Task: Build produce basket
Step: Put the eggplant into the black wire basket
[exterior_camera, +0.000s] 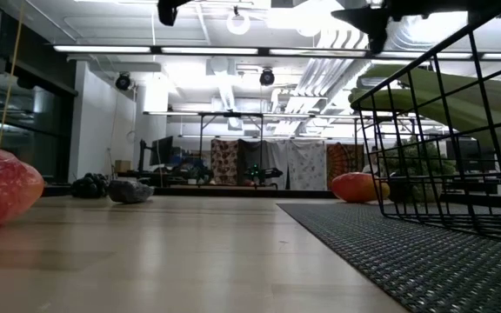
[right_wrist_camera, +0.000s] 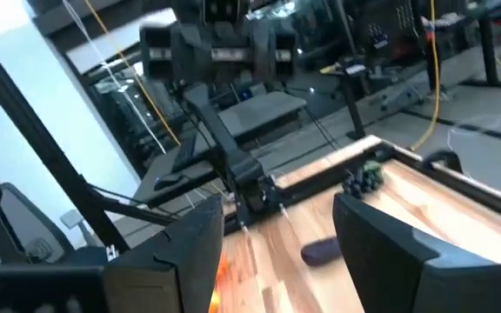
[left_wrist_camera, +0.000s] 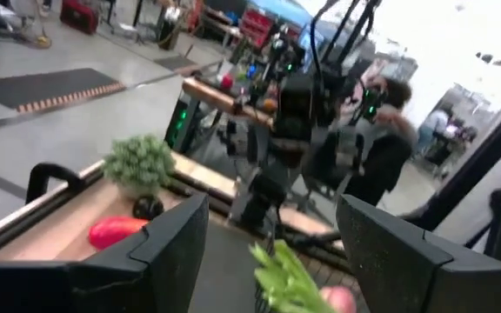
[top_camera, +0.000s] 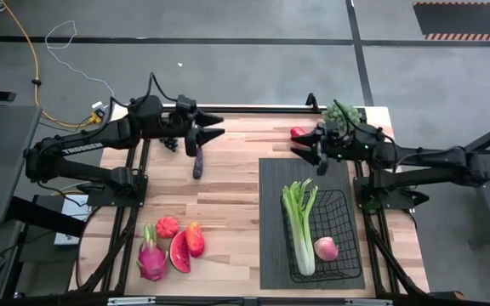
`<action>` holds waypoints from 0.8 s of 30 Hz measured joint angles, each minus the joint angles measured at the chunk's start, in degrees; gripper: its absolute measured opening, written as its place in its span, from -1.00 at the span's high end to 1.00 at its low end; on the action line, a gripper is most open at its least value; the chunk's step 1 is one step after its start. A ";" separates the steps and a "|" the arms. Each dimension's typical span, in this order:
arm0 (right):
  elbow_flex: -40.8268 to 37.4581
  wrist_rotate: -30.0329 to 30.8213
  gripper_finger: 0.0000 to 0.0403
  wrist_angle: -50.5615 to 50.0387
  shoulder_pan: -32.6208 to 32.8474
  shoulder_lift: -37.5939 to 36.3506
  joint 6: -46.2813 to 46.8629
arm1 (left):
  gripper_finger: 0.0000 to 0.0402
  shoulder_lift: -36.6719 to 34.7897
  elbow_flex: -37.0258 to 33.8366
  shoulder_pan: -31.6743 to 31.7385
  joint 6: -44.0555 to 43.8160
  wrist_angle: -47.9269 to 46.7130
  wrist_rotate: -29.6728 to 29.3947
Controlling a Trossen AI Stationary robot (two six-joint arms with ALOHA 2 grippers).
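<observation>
Two items already lie in the basket (top_camera: 347, 255) at the lower right of the high view: the celery (top_camera: 299, 221) and a peach (top_camera: 326, 248). From up there I see the left gripper (top_camera: 213, 126) and the right gripper (top_camera: 303, 146) both spread open and empty, hovering near the table's far edge. The eggplant (top_camera: 198, 161) lies just below the left gripper; I judge it smooth, firm and slippery, best pinched across its middle. Dragon fruit (top_camera: 150, 259), watermelon slice (top_camera: 179, 252) and mango (top_camera: 196, 239) wait at lower left.

The low view adds what overhead hides: the basket's wire wall (exterior_camera: 459, 130) standing tall on the ribbed mat (exterior_camera: 390, 252).

The left wrist view shows wide-set fingers (left_wrist_camera: 177, 235) and a green bunch (left_wrist_camera: 139, 163).

The right wrist view catches dark grapes (right_wrist_camera: 363, 180), soft and easily crushed.
</observation>
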 joint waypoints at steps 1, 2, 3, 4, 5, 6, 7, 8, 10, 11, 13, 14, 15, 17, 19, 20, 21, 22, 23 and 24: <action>0.00 -0.10 -0.04 1.67 -0.41 0.66 -0.46 | -0.21 -0.05 -0.55 -0.44 0.78 0.02 -0.41; 0.00 -0.08 -0.04 3.40 -0.64 1.19 -0.83 | -0.21 -0.16 -1.20 -0.90 1.60 0.06 -1.24; 0.00 -0.01 -0.04 5.06 -0.70 1.62 -1.40 | -0.21 -0.34 -1.95 -1.31 2.46 0.42 -2.04; 0.00 0.00 -0.04 6.41 -0.68 1.95 -2.17 | -0.21 -0.56 -2.97 -1.70 3.11 1.80 -2.75; 0.00 0.00 -0.04 7.44 -0.68 2.15 -2.99 | -0.21 -0.81 -4.31 -2.08 3.58 3.99 -3.32; 0.00 0.00 -0.04 8.23 -0.68 2.23 -3.57 | -0.21 -1.00 -5.76 -2.38 3.89 6.55 -3.56; 0.00 0.00 -0.04 8.91 -0.67 2.27 -4.02 | -0.21 -1.17 -7.41 -2.64 3.88 9.65 -3.72; 0.00 0.00 -0.04 9.20 -0.66 2.29 -4.54 | -0.21 -1.31 -9.18 -2.77 3.76 13.11 -3.76; 0.00 0.57 -0.04 9.16 -0.66 2.31 -4.71 | -0.21 -1.69 -12.25 -3.01 3.35 19.27 -2.98; 0.00 1.25 -0.04 9.09 -0.64 2.32 -4.69 | -0.21 -1.97 -13.63 -3.01 3.37 21.65 -2.37; 0.00 1.89 -0.04 8.95 -0.65 2.43 -4.71 | -0.21 -2.41 -15.36 -2.94 3.41 23.05 -1.57; 0.00 2.34 -0.04 8.95 -0.62 2.67 -4.71 | -0.21 -2.62 -15.98 -2.92 3.49 22.80 -1.42; 0.00 2.74 -0.04 8.81 -0.62 2.92 -4.80 | -0.21 -2.84 -16.45 -2.92 3.66 22.59 -1.42; 0.00 3.26 -0.04 8.57 -0.64 3.40 -6.12 | -0.21 -3.17 -16.91 -2.92 3.87 22.67 -1.17; 0.00 3.26 -0.04 8.40 -0.62 3.72 -8.10 | -0.21 -3.37 -16.99 -2.92 4.33 22.67 -0.76; 0.00 3.26 -0.04 8.36 -0.61 3.89 -9.23 | -0.21 -3.41 -16.99 -2.92 4.75 22.67 -0.78; 0.00 3.27 -0.04 8.16 -0.63 3.97 -10.18 | -0.21 -3.41 -16.99 -2.92 5.20 22.69 -0.83; 0.00 3.23 -0.04 7.65 -0.61 3.98 -11.16 | -0.21 -3.41 -17.01 -2.92 5.79 22.68 -0.87; 0.00 3.20 -0.04 7.25 -0.61 3.98 -12.28 | -0.21 -3.41 -17.02 -2.92 6.37 22.67 -1.01; 0.00 3.10 -0.04 6.87 -0.61 3.97 -13.29 | -0.21 -3.41 -16.99 -2.92 6.74 22.67 -1.03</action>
